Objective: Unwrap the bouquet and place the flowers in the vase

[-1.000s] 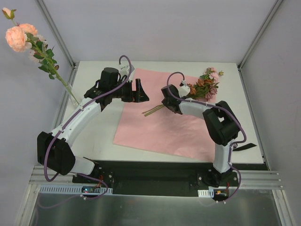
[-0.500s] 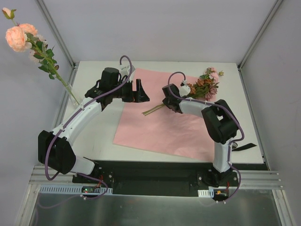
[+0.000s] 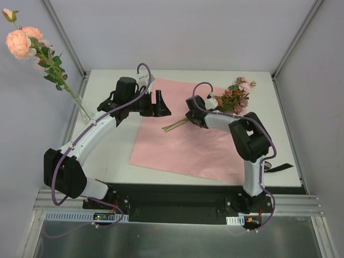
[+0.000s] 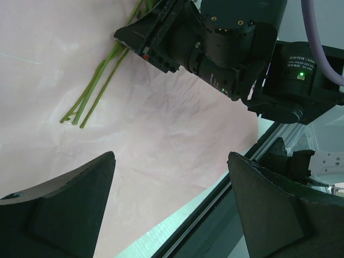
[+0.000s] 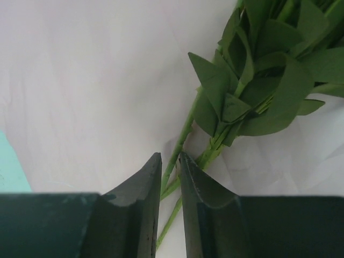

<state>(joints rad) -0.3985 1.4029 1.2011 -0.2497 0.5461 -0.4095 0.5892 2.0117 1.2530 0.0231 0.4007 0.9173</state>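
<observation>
Pink paper (image 3: 177,150) under flowers (image 3: 234,99), black ribbon (image 3: 279,167) aside

White arm links (image 3: 88,134), black joints (image 3: 64,174), purple cables (image 4: 314,27).

Top view: the vase (image 3: 82,107) is too nearly see-through to outline, and the right arm (image 3: 226,122) covers the mid-stems of the flowers (image 3: 234,99). Right wrist view: leaves run off the top and right edges; stems pass behind the right claw (image 5: 169,158), grip undetermined. Left wrist view: left claw (image 4: 172,156) cut by the lower edge.
</observation>
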